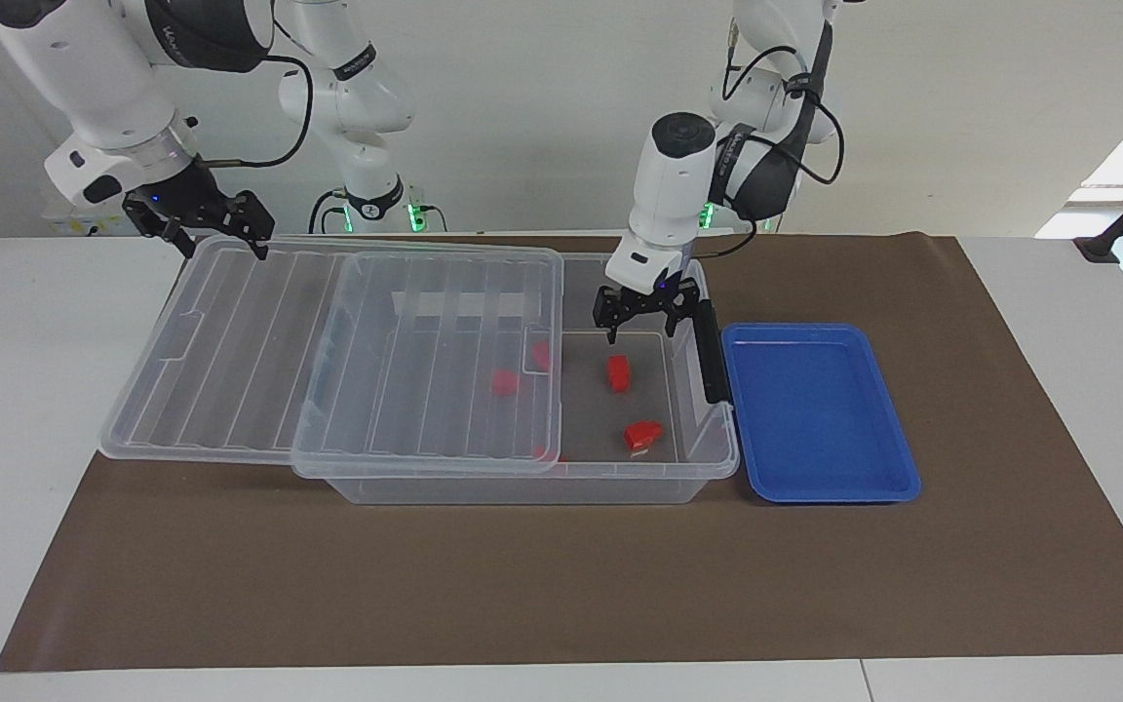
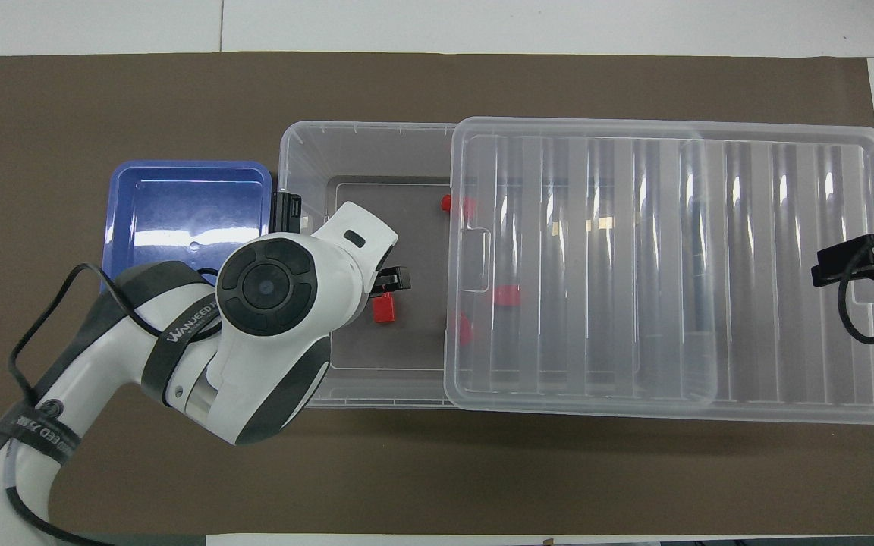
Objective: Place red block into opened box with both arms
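Observation:
The opened box [image 1: 522, 485] is a clear bin, its ribbed lid [image 1: 328, 351] slid toward the right arm's end. One red block [image 1: 618, 372] lies loose on the box floor in the uncovered part, seen from overhead as well [image 2: 384, 307]. My left gripper [image 1: 646, 320] hangs open above that block, apart from it and empty. Another red block [image 1: 641, 435] lies farther from the robots on the same floor. Several more show through the lid [image 2: 507, 296]. My right gripper [image 1: 220, 229] is open and empty over the lid's end nearest the right arm.
A shallow blue tray [image 1: 820, 409] sits beside the box toward the left arm's end, against the box's black latch [image 1: 708, 351]. Brown matting [image 1: 522, 585] covers the table. The left wrist hides part of the box floor in the overhead view.

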You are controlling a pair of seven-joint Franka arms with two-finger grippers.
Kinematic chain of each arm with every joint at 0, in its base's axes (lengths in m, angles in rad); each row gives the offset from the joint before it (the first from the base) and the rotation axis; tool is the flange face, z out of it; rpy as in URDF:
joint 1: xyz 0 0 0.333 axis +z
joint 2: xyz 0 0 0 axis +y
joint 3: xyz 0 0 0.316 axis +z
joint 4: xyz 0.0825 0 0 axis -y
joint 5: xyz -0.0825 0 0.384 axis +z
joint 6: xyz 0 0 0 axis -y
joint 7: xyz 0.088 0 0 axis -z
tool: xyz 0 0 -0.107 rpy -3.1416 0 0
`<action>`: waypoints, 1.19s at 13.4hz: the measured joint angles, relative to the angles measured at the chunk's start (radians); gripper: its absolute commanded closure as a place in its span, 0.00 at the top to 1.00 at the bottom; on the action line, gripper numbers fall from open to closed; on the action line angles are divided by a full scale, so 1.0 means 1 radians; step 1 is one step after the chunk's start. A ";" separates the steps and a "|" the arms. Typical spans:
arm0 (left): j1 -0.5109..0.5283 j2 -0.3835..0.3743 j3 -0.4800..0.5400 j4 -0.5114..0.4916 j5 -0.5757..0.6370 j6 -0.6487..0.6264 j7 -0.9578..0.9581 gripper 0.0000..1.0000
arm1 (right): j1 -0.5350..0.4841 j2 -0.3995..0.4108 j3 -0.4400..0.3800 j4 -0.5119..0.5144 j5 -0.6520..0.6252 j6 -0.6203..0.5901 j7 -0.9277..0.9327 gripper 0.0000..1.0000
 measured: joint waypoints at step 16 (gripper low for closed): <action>0.496 -0.078 0.012 0.055 0.000 -0.106 0.568 1.00 | 0.069 0.042 -0.087 0.062 -0.002 -0.048 0.003 1.00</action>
